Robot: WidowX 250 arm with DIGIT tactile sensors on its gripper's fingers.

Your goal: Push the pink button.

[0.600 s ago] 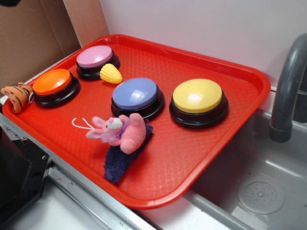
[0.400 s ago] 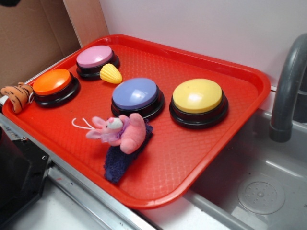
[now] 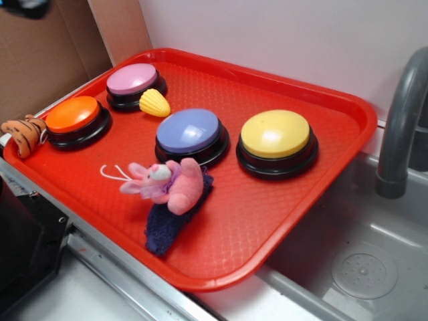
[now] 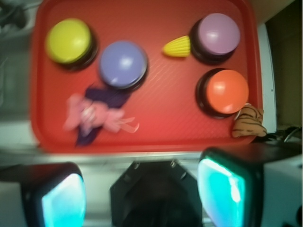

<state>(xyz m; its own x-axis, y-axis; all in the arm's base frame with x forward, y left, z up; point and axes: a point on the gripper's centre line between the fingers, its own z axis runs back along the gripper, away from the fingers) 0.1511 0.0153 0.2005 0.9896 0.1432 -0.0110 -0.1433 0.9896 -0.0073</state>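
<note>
gripper [image 4: 142, 189] spread wide, high above tray [image 4: 156, 132] | risk: corn [image 4: 177, 47] touches pink button [image 4: 218, 34], may be struck | 4 buttons, orange [image 4: 227, 91] adjacent

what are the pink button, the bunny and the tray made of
Pink button: looks like smooth, slightly glossy plastic, with a soft highlight on the dome, over a shiny black base. Bunny: plush fabric, with a fuzzy, matte surface and soft folds. Tray: probably hard plastic, red with a fine embossed grid texture and a smooth raised rim.
</note>
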